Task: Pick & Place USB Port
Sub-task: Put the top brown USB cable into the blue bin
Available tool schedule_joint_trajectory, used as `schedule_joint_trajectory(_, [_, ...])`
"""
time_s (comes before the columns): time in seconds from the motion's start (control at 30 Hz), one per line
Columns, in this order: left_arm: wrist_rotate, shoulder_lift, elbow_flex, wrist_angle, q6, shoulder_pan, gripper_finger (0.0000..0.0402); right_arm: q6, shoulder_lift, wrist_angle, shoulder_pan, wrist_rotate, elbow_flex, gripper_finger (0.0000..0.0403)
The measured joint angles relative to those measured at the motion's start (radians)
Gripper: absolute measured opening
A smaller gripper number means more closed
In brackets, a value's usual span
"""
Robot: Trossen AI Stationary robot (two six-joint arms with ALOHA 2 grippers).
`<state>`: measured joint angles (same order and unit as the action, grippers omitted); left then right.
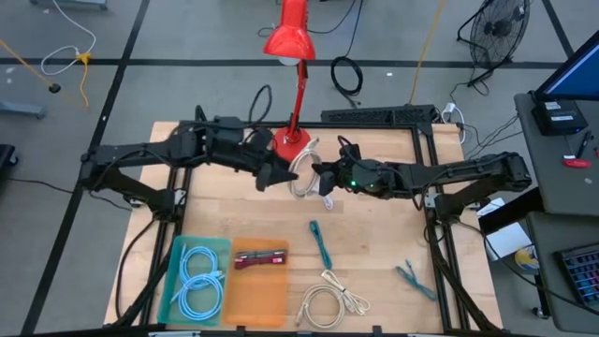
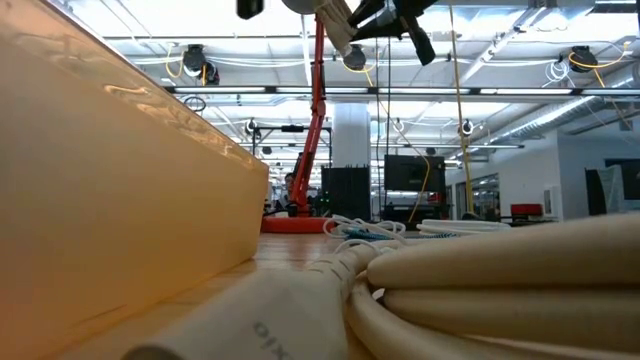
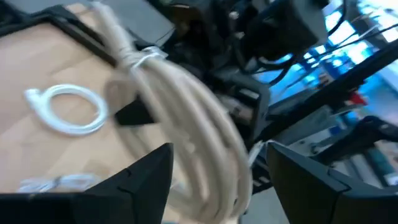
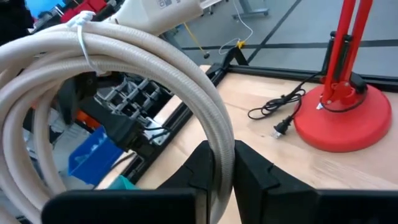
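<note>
High view shows both arms meeting over the middle of the table (image 1: pixel 384 225), a little toward twelve o'clock, beside the red lamp (image 1: pixel 292 84). The coiled cream cable (image 1: pixel 302 174) hangs between them, clear of the wood. The right gripper (image 1: pixel 323 176) has its fingers pinched nearly closed on one loop of the coil; the right wrist view shows that loop passing down between the dark fingers (image 4: pixel 205 163). The left gripper (image 1: pixel 273 174) stands wide apart, and in the left wrist view the bundle (image 3: pixel 186 124) runs through the gap between its fingers without a clear squeeze on it.

The coil looks light, soft and springy, held in shape by a thin tie (image 4: pixel 84 45). A grip on a single strand would likely let the rest sag and swing; taking hold across the bunched strands near the tie seems steadier. The sheath looks woven, but it may slip.

At seven o'clock lie a green tray (image 1: pixel 220 245) and an orange tray (image 1: pixel 260 295).
</note>
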<state>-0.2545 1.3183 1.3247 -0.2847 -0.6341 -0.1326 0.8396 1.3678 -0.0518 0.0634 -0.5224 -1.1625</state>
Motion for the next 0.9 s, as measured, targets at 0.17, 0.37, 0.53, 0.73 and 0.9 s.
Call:
schedule_joint_trajectory(0.17, [-0.021,0.047,0.000,-0.010,-0.024,0.008,0.0279,0.023,0.000,-0.087,-0.027,-0.015,0.000,0.0027])
schedule_joint_trajectory(0.37, [0.124,0.041,-0.001,-0.084,-0.007,0.027,0.0259,0.099,0.000,-0.226,-0.040,-0.064,0.000,0.0027])
schedule_joint_trajectory(0.53, [0.206,0.040,-0.001,-0.123,0.004,0.037,0.0218,0.097,0.008,-0.194,-0.040,-0.083,-0.001,0.0027])
schedule_joint_trajectory(0.73, [0.267,0.056,0.001,-0.130,0.000,0.036,0.0189,0.095,0.010,-0.190,-0.040,-0.080,0.000,0.0027])
schedule_joint_trajectory(0.9, [0.331,0.069,0.001,-0.128,-0.001,0.036,0.0179,0.090,0.010,-0.182,-0.039,-0.080,0.000,0.0027])
